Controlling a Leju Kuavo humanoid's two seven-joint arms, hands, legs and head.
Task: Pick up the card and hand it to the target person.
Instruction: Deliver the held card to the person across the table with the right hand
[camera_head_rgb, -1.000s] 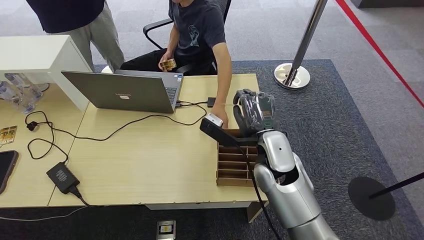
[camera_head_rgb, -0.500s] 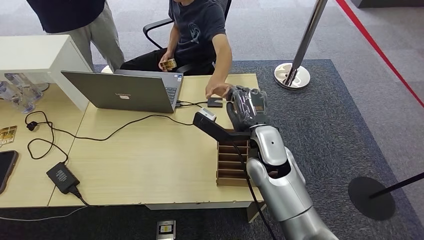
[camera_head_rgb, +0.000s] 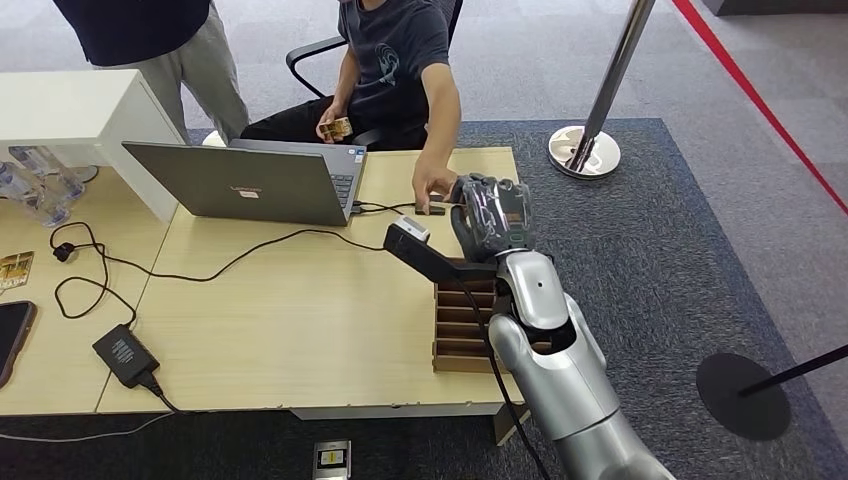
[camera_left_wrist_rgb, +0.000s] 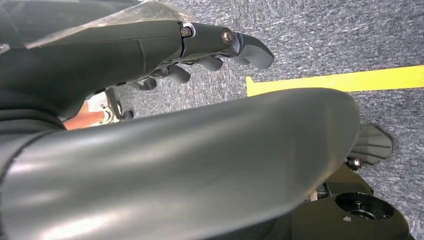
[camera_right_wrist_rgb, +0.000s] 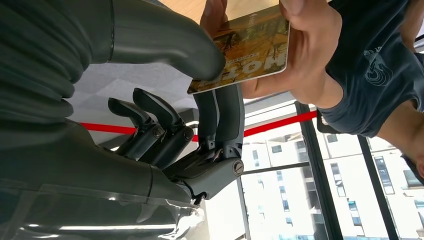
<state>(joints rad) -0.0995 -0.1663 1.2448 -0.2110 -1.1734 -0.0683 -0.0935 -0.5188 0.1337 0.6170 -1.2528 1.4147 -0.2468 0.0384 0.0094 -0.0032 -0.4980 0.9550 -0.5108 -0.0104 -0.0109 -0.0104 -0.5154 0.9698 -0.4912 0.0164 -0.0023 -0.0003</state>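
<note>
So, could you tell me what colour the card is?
Golden yellow card with dark print; right wrist view.

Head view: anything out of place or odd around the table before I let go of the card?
One thing: a card-like item lies on the carpet below the table's near edge, possibly dropped. The handover itself looks normal: the right hand pinches the card while the seated person's hand grips it too.

The right hand (camera_head_rgb: 490, 215) is raised over the wooden organizer (camera_head_rgb: 466, 320) on the table (camera_head_rgb: 300, 320); at its 10 o'clock, a seated person's hand (camera_head_rgb: 432, 186) meets it.
</note>
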